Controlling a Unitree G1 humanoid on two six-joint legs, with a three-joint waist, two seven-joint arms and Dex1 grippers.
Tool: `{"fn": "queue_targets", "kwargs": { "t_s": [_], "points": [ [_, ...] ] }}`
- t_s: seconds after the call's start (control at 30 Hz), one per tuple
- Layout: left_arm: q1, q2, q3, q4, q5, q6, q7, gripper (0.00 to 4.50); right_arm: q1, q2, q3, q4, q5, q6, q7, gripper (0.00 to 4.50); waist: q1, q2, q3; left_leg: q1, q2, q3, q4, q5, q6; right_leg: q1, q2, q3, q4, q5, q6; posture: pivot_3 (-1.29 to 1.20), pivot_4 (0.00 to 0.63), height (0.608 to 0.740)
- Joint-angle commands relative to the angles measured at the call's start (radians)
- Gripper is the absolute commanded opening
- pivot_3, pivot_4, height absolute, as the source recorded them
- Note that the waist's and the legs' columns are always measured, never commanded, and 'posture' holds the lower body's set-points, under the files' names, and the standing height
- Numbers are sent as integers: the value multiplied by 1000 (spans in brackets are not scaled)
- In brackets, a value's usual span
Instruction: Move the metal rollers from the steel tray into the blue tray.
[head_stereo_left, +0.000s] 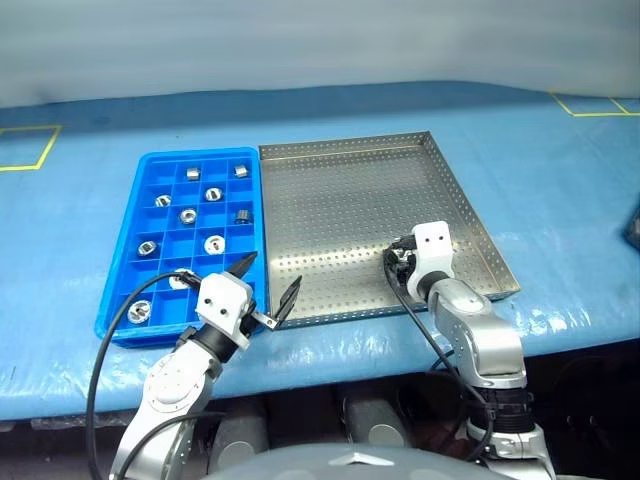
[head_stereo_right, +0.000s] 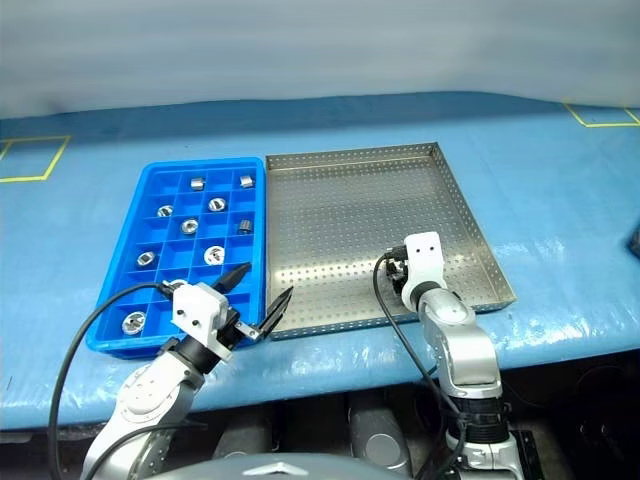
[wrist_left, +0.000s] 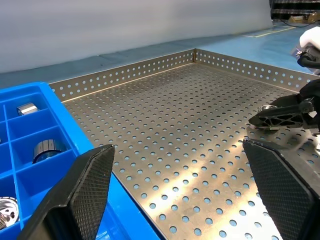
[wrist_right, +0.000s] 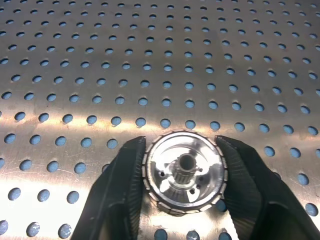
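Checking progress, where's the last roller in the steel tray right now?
Between the right pincer's fingers, on the steel tray's near right part.

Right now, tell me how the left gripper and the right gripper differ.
The left gripper is open and holds nothing; the right gripper is closed on a metal roller. The left gripper hovers at the near edge between the blue tray and the steel tray; the right is down on the steel tray's perforated floor. Both have two black fingers.
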Motion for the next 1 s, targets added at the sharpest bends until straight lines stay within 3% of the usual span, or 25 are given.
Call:
{"fn": "queue_targets", "kwargs": {
  "t_s": [0.03, 0.37, 0.67, 1.0],
  "points": [
    [-2, -9, 8, -8, -4, -21, 13, 4500, -28, -9, 13, -20, 0, -15, 11, 1698, 1, 0, 0, 0, 0, 0, 0, 0, 0, 0, 0, 0, 0, 0, 0, -17, 150, 740],
    [59, -30, 21, -51, 25, -37, 79, 4500, -251, 34, 131, -37, 50, 12, 98, 1698, 14, 0, 0, 1, 0, -1, 0, 1, 1, 0, 1, 0, 1, 1, 0, 104, 150, 740],
    [203, -76, 36, -122, 78, -86, 180, 4500, -425, 110, 276, 95, 64, -44, 204, 1698, 87, 0, 0, 0, 0, -1, -1, 1, 1, 1, 0, -1, 0, 1, 0, 274, 150, 740],
    [350, -129, 15, -154, 120, -153, 249, 4500, -451, 160, 382, 165, 73, -70, 295, 1698, 170, -1, 0, -1, 0, -1, -1, 0, 1, -1, 0, -2, -1, 0, -2, 393, 150, 740]
  ]
}}
